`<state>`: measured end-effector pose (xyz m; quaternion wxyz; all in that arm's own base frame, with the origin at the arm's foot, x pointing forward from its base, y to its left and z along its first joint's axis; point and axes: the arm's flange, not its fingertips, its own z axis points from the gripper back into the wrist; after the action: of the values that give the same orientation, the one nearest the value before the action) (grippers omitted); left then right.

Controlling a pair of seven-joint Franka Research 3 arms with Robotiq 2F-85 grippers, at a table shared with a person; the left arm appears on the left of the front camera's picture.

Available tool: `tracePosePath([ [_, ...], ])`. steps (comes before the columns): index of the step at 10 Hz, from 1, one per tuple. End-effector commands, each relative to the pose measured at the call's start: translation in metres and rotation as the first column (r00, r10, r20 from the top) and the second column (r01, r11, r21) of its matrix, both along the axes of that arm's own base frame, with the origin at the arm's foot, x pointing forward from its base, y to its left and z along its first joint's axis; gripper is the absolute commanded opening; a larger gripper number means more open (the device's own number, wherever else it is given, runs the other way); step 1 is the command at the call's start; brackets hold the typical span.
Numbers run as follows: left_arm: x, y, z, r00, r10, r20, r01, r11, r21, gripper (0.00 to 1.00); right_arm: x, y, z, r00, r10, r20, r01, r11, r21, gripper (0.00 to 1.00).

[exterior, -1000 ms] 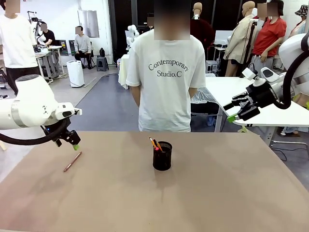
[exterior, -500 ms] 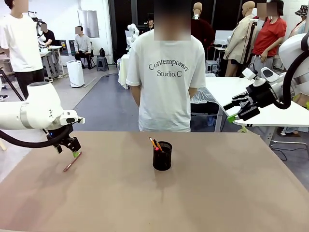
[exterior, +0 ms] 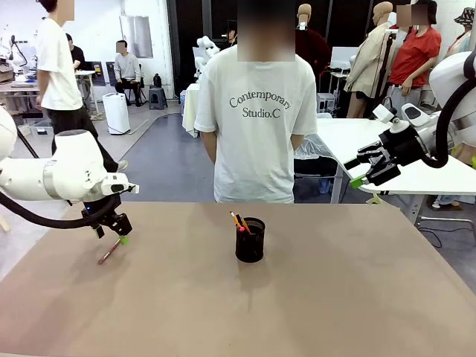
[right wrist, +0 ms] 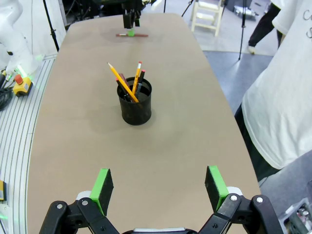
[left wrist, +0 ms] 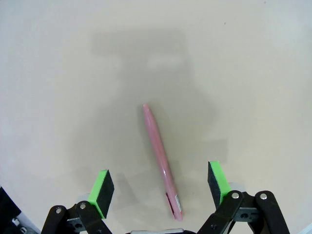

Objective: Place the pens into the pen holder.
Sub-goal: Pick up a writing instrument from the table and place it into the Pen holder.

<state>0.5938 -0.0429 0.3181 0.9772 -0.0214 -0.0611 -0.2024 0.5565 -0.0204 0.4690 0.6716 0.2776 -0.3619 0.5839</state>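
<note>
Left gripper: point(left wrist: 160, 187) spread wide over the bench's left side, grasping nothing; flat green pads point(left wrist: 102, 186) stand either side of the loose pen, not touching it.
Loose pen: point(left wrist: 161, 161) slim reddish-pink stick with a smooth, slightly glossy barrel tapering to a point at its far end; it lies flat on the bench, between the pads, slightly aslant.
Right gripper: point(right wrist: 158, 187) released, jaws wide and empty, held high off the bench's right side, well apart from everything on it.
Pen holder: point(right wrist: 134, 102) small black round cup of wire mesh, upright near the bench's middle.
Pens in holder: point(right wrist: 124, 83) a yellow pencil-like stick with a sharpened tip, an orange one with a pinkish-red end and a darker one lean inside it.
Bench: point(exterior: 335, 297) flat, matte tan surface.
Person: point(exterior: 256, 111) in a white printed T-shirt at the far edge.
</note>
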Motion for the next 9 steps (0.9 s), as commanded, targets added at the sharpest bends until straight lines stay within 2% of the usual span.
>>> tracePosePath([
  [1, 0.010, -0.004, 0.000, 1.000, 0.009, -0.007, -0.009, 1.000, 0.011, 1.00, 0.001, 0.001, 0.003, 1.000, -0.010, -0.009, 0.010, 1.000, -0.014, 1.00],
  [6, 0.020, -0.010, -0.008, 0.999, 0.019, -0.027, -0.019, 1.000, 0.023, 1.00, 0.001, 0.001, 0.003, 1.000, -0.010, -0.009, 0.010, 1.000, -0.014, 1.00],
  [7, 0.019, -0.011, -0.009, 0.999, 0.015, -0.029, -0.014, 1.000, 0.028, 0.85, 0.001, 0.001, 0.003, 1.000, -0.010, -0.009, 0.010, 1.000, -0.014, 1.00],
  [9, 0.020, -0.012, -0.010, 0.999, 0.018, -0.030, -0.017, 0.999, 0.028, 0.46, 0.001, 0.001, 0.003, 1.000, -0.010, -0.009, 0.010, 1.000, -0.014, 1.00],
])
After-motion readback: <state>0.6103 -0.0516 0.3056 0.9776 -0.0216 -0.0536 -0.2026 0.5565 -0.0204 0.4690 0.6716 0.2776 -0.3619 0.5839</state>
